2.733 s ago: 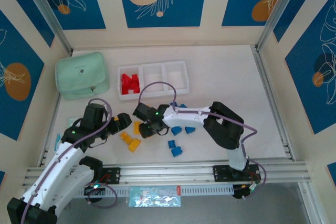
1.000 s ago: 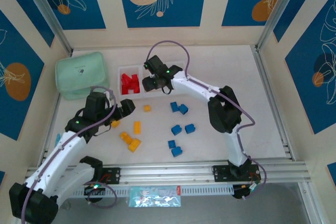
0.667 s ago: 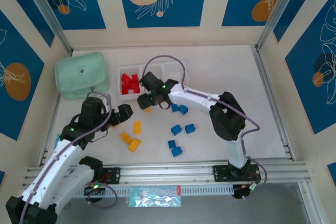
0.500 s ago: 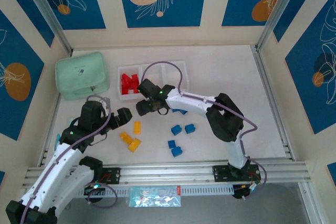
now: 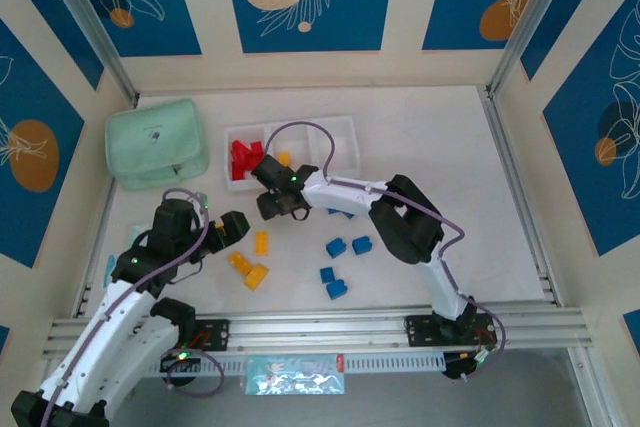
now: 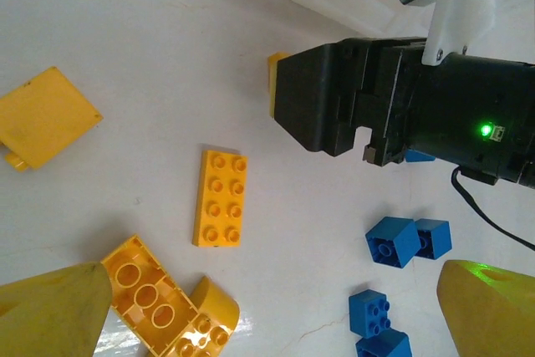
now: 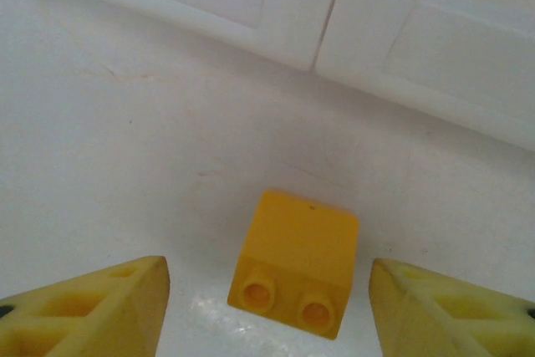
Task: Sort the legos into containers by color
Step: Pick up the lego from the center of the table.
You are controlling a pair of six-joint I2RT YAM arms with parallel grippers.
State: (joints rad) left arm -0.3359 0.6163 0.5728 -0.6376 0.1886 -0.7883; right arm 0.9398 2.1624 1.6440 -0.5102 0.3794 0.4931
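1. Top external: the white three-compartment tray point(image 5: 335, 125) lies just beyond the right gripper point(image 5: 270, 209), whose fingertips point down at the table point(image 5: 450, 167) close to the tray's front wall. Red bricks point(image 5: 244, 159) fill the compartment beyond and to the left of those fingers, and a yellow piece point(image 5: 283, 159) shows in the middle one. The left gripper point(image 5: 235, 229) sits near the right one but apart from it. Yellow bricks point(image 5: 256, 275) lie just to its right and blue bricks point(image 5: 335, 247) farther right. A mint pouch point(image 5: 157, 142) stands well apart, beyond and to the left. To the right of the arms the table is bare out to the side rail point(image 5: 520, 197).

2. Left wrist: the left gripper's fingers point(image 6: 50, 307) stand wide apart and hold nothing. A two-by-four yellow brick point(image 6: 221, 198) lies ahead of the gap, nearer the left finger, touching neither. An upturned yellow arch brick point(image 6: 159, 307) lies just beside the left fingertip. The right gripper's black body blocks the room ahead, with the tray wall behind it.

3. Right wrist: the right gripper's fingers point(image 7: 92, 307) are apart. A small yellow brick point(image 7: 297, 261) lies on its side on the table between them, studs toward the camera, with a clear gap to each finger. The tray's front wall runs across just beyond the brick, with a strip of bare table between.
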